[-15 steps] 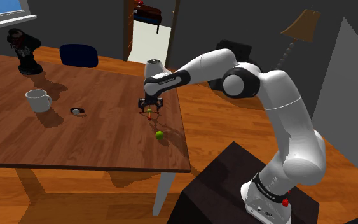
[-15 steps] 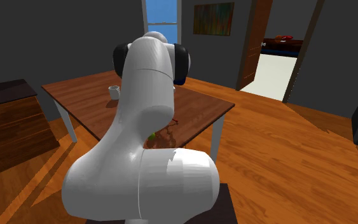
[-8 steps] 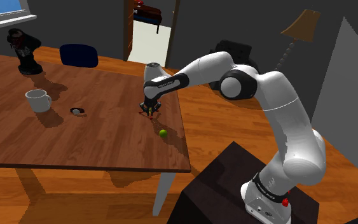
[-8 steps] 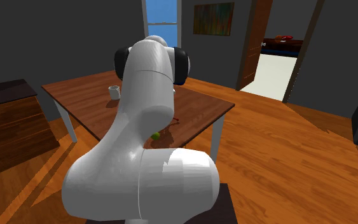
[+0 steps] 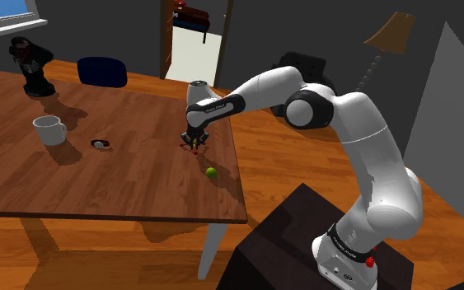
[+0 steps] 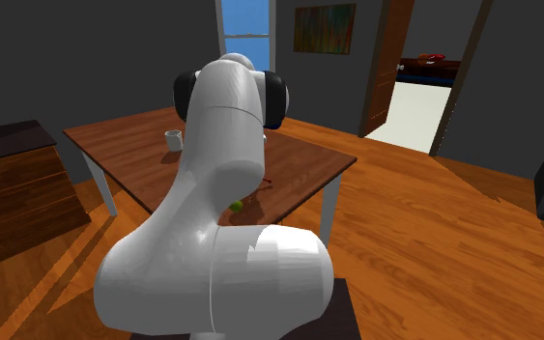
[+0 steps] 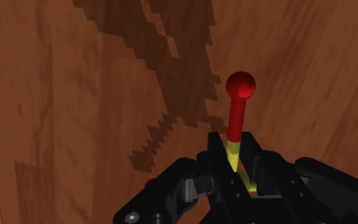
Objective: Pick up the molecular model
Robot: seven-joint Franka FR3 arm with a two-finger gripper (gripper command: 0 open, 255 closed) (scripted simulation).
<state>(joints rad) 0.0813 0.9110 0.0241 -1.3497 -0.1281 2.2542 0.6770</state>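
- One molecular model [image 7: 236,121] is the toy here. It is made of little balls and thin sticks.
- One round, shiny red ball [image 7: 241,83] sits at the end of a red stick, out past the tips of the claw.
- Closer to the claw, the red stick turns yellow. The yellow part runs down between the two black fingers [image 7: 217,147].
- Both fingers press on that stick, one on each side, so the gripper [image 7: 233,156] is clenched on the model and holds it.
- Under the model is brown wood with a dark, jagged shadow on it.
- From the shoulder view, the gripper [image 5: 194,143] is low down at the top of the wooden table [image 5: 123,181]. It is close to the table's edge on the shoulder view's right, the side near the stand [image 5: 279,239]. Small bits of red peek out under the claw.
- One small green ball [image 5: 211,172] lies on the table just beside the gripper, toward the table's front edge. I cannot tell if it is joined to the model.
- One white arm [image 5: 362,140] reaches from the dark stand up and over to the table.
- One white mug [image 5: 49,129] stands well apart from the model, toward the shoulder view's left.
- Between the mug and the gripper lies a small grey thing [image 5: 100,144], too small to name.
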